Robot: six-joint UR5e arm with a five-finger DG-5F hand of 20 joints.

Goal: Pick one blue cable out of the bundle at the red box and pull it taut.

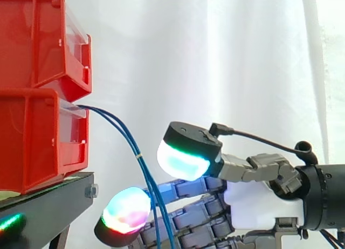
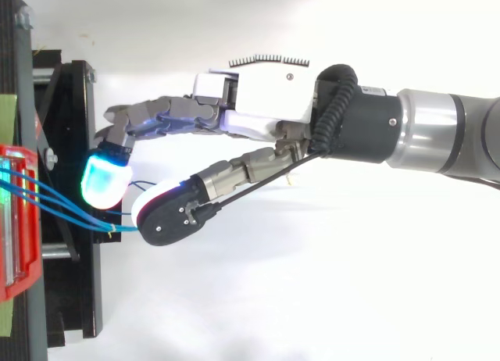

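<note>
Thin blue cables, at least two strands though the exact number is hard to tell where they run together, come out of the front of the lower red bin and curve out and downward to the right, away from the bin. Partway down the curve one small pale tie holds the strands together, and below it they hang steeply and leave the bottom of the side view. One robot hand reaches in from the right and meets the cables just beyond the tie. Its fingers are only gently bent and open, not closed on anything. One glowing white and green pad sits above and to the right of the cables, and one pad glowing in mixed colours sits below and to their left, with the cables running down through the gap and across the front of the fingers. Seen from above, the cable ends by the tie reach the tip of the dark-backed digit. There are two red bins, the upper red bin stacked directly on the lower, both on one black stand. A white curtain hangs behind everything
</note>
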